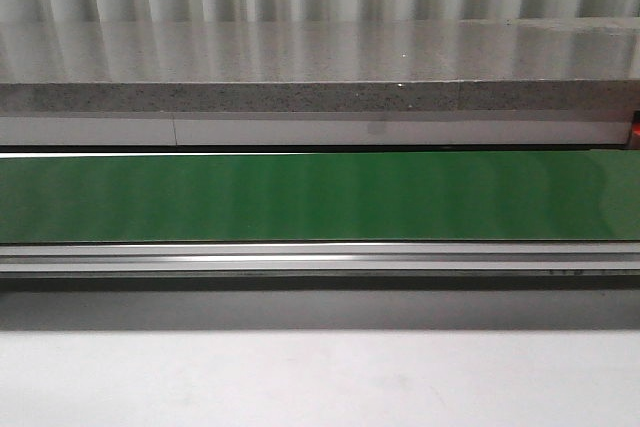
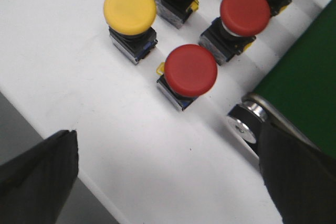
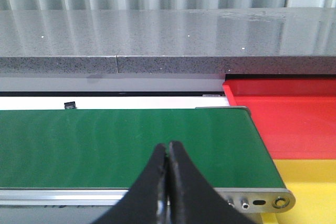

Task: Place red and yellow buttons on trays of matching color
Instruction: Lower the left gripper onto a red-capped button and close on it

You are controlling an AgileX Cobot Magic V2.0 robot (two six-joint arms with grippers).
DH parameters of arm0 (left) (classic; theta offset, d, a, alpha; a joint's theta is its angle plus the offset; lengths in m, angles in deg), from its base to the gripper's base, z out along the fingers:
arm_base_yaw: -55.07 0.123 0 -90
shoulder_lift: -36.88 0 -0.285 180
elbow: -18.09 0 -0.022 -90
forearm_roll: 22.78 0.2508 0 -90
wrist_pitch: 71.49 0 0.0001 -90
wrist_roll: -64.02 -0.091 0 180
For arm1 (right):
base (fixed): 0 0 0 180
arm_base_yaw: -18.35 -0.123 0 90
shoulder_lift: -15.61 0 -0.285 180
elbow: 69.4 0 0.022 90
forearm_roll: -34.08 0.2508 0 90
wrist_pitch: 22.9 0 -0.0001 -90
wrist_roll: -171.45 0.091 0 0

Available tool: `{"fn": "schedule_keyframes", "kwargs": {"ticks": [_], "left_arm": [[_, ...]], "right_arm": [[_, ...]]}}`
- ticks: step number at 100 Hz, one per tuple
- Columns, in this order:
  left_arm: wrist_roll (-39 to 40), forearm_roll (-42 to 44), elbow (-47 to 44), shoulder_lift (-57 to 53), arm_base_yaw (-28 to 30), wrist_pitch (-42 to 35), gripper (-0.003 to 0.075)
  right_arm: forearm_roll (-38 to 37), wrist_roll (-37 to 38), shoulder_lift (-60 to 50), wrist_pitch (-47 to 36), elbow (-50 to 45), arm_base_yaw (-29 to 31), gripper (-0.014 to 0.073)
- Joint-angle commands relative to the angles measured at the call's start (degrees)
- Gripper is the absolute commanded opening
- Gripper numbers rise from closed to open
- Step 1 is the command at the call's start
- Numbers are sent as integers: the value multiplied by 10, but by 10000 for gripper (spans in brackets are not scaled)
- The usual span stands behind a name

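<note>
Front: only a green belt (image 1: 320, 197) running across. Left wrist: left claw (image 2: 168, 182) spread wide, gripping nothing, over a white table (image 2: 68, 66) – red button (image 2: 190, 70) nearest, yellow button (image 2: 129, 9) beyond. Right wrist: right claw (image 3: 168, 182) pressed together above the belt – red tray (image 3: 283, 114) and yellow tray (image 3: 310, 179) alongside

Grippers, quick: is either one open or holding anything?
Left gripper: open, holding nothing.
Right gripper: closed, fingers together, empty.

A green conveyor belt (image 1: 320, 197) runs across the view before a grey speckled stone ledge (image 1: 300, 97).
</note>
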Motion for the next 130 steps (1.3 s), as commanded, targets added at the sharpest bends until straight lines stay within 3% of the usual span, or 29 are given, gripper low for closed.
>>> {"fn": "schedule_keyframes", "kwargs": {"ticks": [1,50,101,130], "left_arm": [[2,7,22,23,15,-52,650],[-5,7,65,169,20,-94,649],[-5,18,77,232,20,-126,647],[-5,19,77,239,21,-133,534]], "right_arm": [[-6,-2,-9,-50,-1,2,-67],[-6,-2,-9,-50,-1,2,-67],[-6,-2,-9,-50,-1,2,-67],[-6,-2,-9,-50,-1,2,-67]]}}
